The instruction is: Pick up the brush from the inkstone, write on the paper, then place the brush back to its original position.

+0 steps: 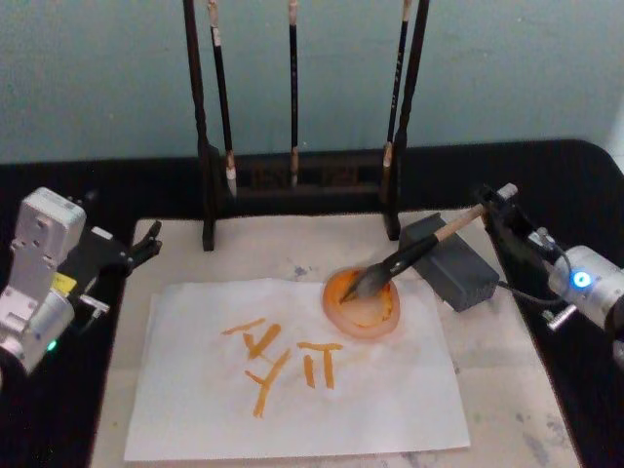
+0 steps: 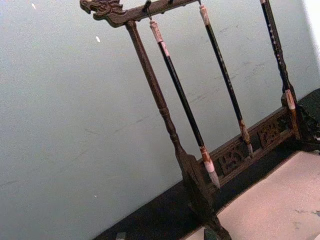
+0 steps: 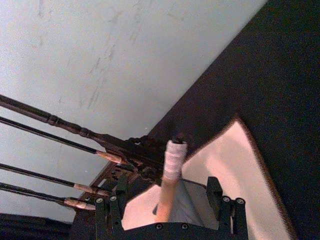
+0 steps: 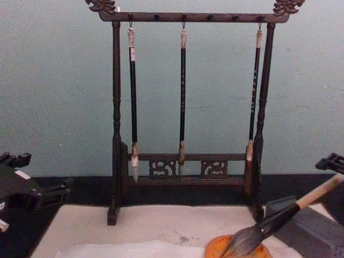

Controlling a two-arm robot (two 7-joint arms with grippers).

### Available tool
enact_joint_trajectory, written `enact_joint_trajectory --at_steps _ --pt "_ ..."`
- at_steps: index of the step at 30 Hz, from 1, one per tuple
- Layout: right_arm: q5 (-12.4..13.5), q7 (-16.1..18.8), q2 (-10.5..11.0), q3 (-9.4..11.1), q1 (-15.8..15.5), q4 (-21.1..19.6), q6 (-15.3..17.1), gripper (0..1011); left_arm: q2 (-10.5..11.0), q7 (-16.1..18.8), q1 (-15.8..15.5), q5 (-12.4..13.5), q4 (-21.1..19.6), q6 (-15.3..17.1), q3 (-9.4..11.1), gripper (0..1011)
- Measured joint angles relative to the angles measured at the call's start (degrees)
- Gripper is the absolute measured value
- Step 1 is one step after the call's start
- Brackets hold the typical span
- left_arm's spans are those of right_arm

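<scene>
Ease right gripper (image 1: pixel 492 208), jaws apparently open beside the brush (image 1: pixel 409 255), straight back without nudging its handle; left jaws open.

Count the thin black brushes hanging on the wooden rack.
3, all on the wooden rack: the left brush, the middle brush, and the right brush beside the right post.

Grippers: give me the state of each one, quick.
Left gripper: open, holding nothing, parked at the table's left edge.
Right gripper: open around the brush handle end; brush rests on the inkstone, tuft in the orange dish.
</scene>
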Motion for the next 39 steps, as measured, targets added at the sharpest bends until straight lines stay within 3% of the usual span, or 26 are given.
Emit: enact_joint_trajectory --at_steps 5,13,20,22,24,27,28,31,34,37,39 --pt "2.15 -1.46 2.41 1.09 -3.28 -3.81 -1.01 1000 0.00 0.00 0.00 0.00 0.00 0.00 0.00 1010" --pt "3.07 -1.79 5.81 1.59 -6.99 -8.80 -2.62 1000 0.00 0.00 0.00 0.00 0.00 0.00 0.00 1010" --pt "-1.66 0.01 8.92 0.41 -9.24 -13.13 -7.03 1000 0.00 0.00 0.00 0.00 0.00 0.00 0.00 1010" --pt "-8.65 1.57 9.40 -0.41 -9.97 -14.70 -11.47 1000 0.00 0.00 0.00 0.00 0.00 0.00 0.00 1010" --pt "-12.68 2.12 9.40 -1.09 -10.03 -15.00 -13.87 1000 0.00 0.00 0.00 0.00 0.00 0.00 0.00 1010" --pt "-21.80 3.16 9.12 -3.37 -9.30 -14.71 -18.47 1000 0.00 0.00 0.00 0.00 0.00 0.00 0.00 1010" --pt "-21.80 3.16 9.12 -3.37 -9.30 -14.71 -18.47 1000 0.00 0.00 0.00 0.00 0.00 0.00 0.00 1010" --pt "-30.96 3.04 8.18 -6.39 -7.45 -13.01 -21.84 1000 0.00 0.00 0.00 0.00 0.00 0.00 0.00 1010" --pt "-35.79 2.63 7.54 -8.00 -6.37 -11.84 -23.40 1000 0.00 0.00 0.00 0.00 0.00 0.00 0.00 1010" --pt "-43.95 1.57 6.54 -10.56 -4.67 -9.61 -25.94 1000 0.00 0.00 0.00 0.00 0.00 0.00 0.00 1010" --pt "-46.92 0.92 6.20 -11.34 -4.22 -8.82 -26.86 1000 0.00 0.00 0.00 0.00 0.00 0.00 0.00 1010"
